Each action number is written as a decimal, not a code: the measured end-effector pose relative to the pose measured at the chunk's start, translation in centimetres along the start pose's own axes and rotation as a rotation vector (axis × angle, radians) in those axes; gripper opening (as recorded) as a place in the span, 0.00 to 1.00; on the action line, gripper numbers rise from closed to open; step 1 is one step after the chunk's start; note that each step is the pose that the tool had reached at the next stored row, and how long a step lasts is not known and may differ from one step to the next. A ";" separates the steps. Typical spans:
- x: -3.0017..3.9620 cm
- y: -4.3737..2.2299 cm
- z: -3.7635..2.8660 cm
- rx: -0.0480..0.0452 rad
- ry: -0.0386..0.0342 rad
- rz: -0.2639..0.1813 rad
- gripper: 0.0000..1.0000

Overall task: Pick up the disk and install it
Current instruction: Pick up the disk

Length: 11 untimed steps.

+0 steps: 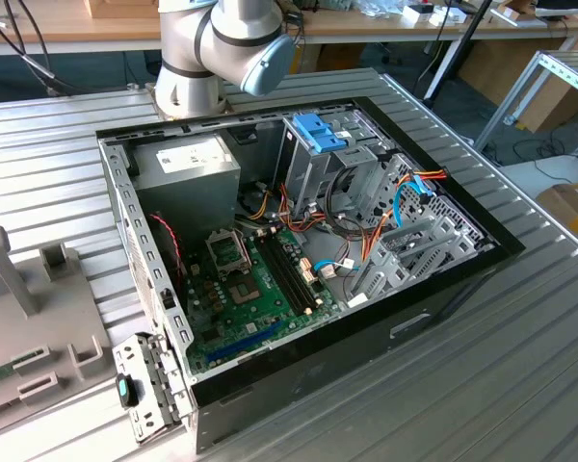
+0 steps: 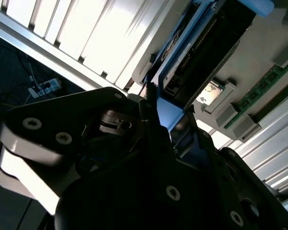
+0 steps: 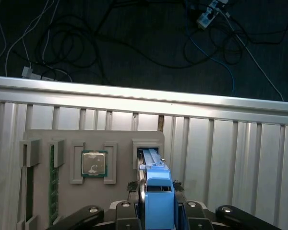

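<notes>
Between closed jaws, the disk (image 3: 158, 191), blue-railed, upright on edge in grey holder (image 3: 122, 163)

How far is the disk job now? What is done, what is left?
Done: the gripper is at the disk in the first wrist view. In hand: the pick-up; the disk stands in its slot in the grey holder tray, not yet lifted. Left: installing; the disk is not yet in the open computer case.

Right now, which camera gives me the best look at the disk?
The first wrist view: the disk stands on edge in the grey tray's slot, its blue rail facing the camera. The second wrist view shows its edge and dark underside, partly behind the hand. The exterior view looks at the open computer case.
</notes>
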State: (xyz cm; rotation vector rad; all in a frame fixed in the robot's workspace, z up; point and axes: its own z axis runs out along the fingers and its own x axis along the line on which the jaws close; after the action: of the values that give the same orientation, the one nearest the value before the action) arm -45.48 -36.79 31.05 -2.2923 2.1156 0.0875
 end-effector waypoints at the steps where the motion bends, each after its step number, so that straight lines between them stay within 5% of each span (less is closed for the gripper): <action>1: 0.00 0.00 0.00 0.0001 0.0000 0.000 0.36; 9: -0.01 0.00 -0.04 0.0033 -0.0013 0.057 0.36; 11: -0.05 0.01 -0.67 0.0033 -0.0013 0.057 0.36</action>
State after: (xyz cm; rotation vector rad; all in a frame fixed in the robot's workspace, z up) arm -45.48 -36.77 31.73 -2.2300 2.1788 0.0864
